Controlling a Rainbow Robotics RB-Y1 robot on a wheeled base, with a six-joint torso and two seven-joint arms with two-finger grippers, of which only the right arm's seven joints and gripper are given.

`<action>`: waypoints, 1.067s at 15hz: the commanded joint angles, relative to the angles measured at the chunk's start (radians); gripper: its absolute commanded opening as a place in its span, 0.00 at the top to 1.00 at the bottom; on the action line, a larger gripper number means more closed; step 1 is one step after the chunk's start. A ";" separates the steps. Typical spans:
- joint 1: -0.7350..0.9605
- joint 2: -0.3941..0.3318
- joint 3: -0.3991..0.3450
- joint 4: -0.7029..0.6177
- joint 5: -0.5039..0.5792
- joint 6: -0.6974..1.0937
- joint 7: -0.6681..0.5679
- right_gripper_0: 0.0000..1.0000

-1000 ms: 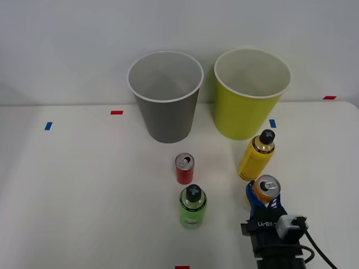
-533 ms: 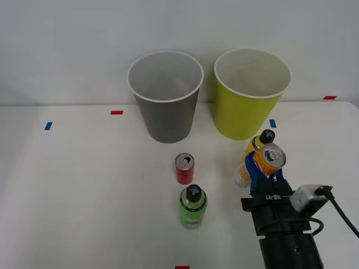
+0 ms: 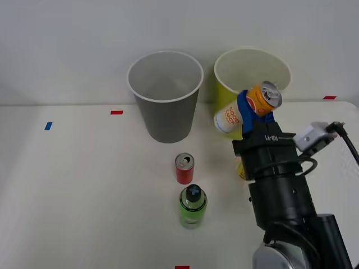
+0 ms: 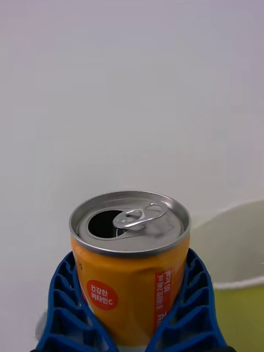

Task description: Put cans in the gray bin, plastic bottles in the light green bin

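Observation:
My right gripper is shut on the orange and white can and holds it tilted in the air, in front of the light green bin. In the right wrist view the can sits between the blue fingers, with the bin's white rim beside it. The gray bin stands left of the green one. On the table in front of it are the red can and the squat green bottle. Just a yellow sliver of the taller bottle shows beside my arm.
Small red and blue tape marks lie on the white table. A cable hangs off my wrist at the right. Open table stretches to the left of the cans.
My right arm has lifted the orange and white can off the table and carried it away from me toward the light green bin. The yellow bottle is now mostly hidden behind the arm.

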 commanded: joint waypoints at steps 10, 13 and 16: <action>-0.555 0.071 -0.152 0.270 0.004 0.381 -0.010 1.00; -0.701 0.071 -0.175 0.429 0.008 0.381 0.000 1.00; -0.819 0.071 -0.186 0.564 0.033 0.383 0.020 1.00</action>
